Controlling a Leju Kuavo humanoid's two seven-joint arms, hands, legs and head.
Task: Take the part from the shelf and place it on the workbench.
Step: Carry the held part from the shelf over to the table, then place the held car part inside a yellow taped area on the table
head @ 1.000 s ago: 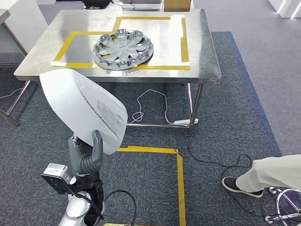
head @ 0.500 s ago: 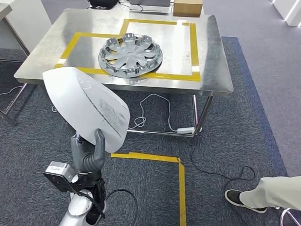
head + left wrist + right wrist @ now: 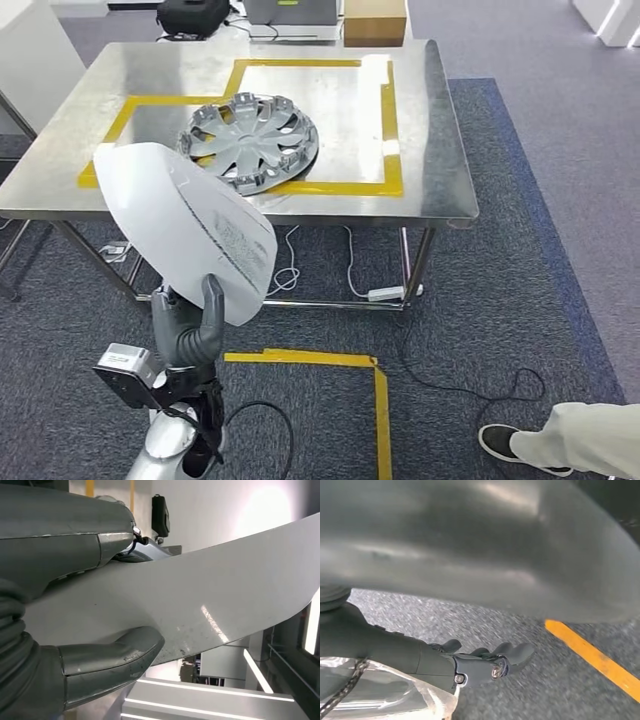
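The left hand clamps thumb and fingers on the near edge of the white curved panel, held up in front of the robot, short of the steel workbench. A hubcap already lies inside the workbench's yellow tape outline. The right hand hangs over the carpet, fingers loosely extended and holding nothing; pickup looks done, with approach and set-down remaining.

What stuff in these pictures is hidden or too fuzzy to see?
- Left hand: in the head view, the white part covers its fingertips.
- Print on the white part: too blurred to read.
- Hubcap on the workbench: its near-left rim sits behind the white part.
- Person: cut off by the picture's edge.
- Right hand: out of sight in the head view.
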